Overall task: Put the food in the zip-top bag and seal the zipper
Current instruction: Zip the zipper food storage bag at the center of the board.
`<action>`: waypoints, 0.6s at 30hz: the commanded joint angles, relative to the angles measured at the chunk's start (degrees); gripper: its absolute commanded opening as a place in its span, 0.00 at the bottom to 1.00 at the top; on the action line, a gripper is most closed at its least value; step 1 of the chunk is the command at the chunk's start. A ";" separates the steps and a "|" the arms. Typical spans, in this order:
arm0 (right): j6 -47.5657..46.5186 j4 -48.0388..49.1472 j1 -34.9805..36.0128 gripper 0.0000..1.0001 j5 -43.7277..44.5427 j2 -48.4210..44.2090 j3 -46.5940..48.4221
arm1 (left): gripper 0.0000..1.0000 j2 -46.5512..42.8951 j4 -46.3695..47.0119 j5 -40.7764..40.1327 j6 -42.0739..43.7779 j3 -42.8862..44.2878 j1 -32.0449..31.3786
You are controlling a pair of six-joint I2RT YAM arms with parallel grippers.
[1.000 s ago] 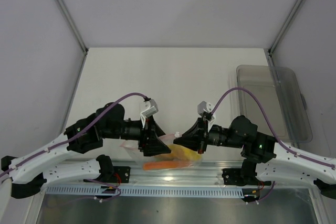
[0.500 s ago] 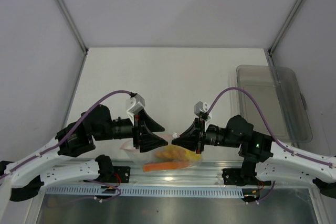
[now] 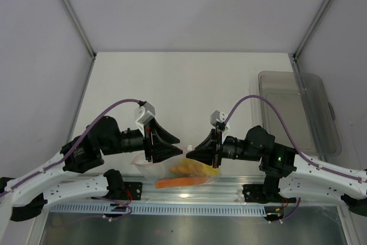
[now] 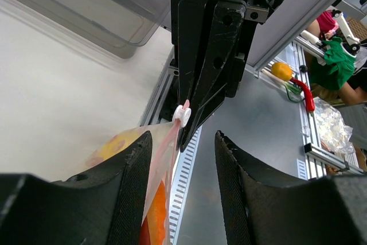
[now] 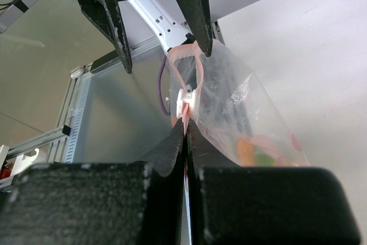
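- Pinching the zipper (image 4: 168, 153) right below its white slider (image 5: 187, 102), the right gripper (image 5: 186, 125) has both jaws pressed flat together on the pink strip.
- Facing it, the left gripper (image 4: 182, 142) has its jaws apart, straddling the same strip further along. Nothing's clamped there that I can see.
- Between the 2 grippers the strip bows into a loop, so the mouth of the zip-top bag (image 5: 241, 113) looks unsealed to me. The bag sits at the near edge of the table (image 3: 189, 84), top edge held up by the pinch, with the food (image 3: 189, 170) already inside.
- Risk 1: the left jaws close on only 1 lip of that loop, and the seal never mates.
- Risk 2: the thin, slick plastic slides out of the right pinch if the left side tugs sideways, and the bag sags.
- Risk 3: with the mouth gaping this close to the front rail (image 3: 229, 190), a tilt could tip pieces over the edge.
- Count: 2 grippers, 1 bag, 1 slider, and 1 clear tray (image 3: 298, 113) well apart on the right.
- Food count: 1 long orange piece (image 3: 179, 182), a yellow lump (image 3: 198, 168) that's maybe 2 pieces, 1 green bit (image 5: 262, 156) and 1 reddish bit (image 5: 293, 142). The crinkly plastic hides any exact total.
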 commanded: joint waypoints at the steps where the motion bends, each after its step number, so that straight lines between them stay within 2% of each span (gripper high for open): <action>1: 0.16 3.78 0.32 0.00 -0.48 -0.08 1.29 | 0.50 -0.16 2.79 0.90 -0.01 -0.44 0.37; 6: 0.08 4.22 0.41 0.00 -1.62 0.01 1.38 | 0.58 1.25 4.37 3.01 -0.36 -0.43 0.55; 11: 0.34 4.31 0.32 0.00 -2.59 0.27 1.56 | 0.71 2.83 6.04 4.85 -0.01 -0.70 0.99; 15: 0.43 4.83 0.41 0.00 -3.29 0.36 1.56 | 0.71 4.85 7.71 6.79 0.34 -0.61 1.25; 18: 0.61 4.75 0.41 0.00 -3.47 0.36 1.73 | 0.67 5.73 8.32 7.58 0.26 -0.35 1.34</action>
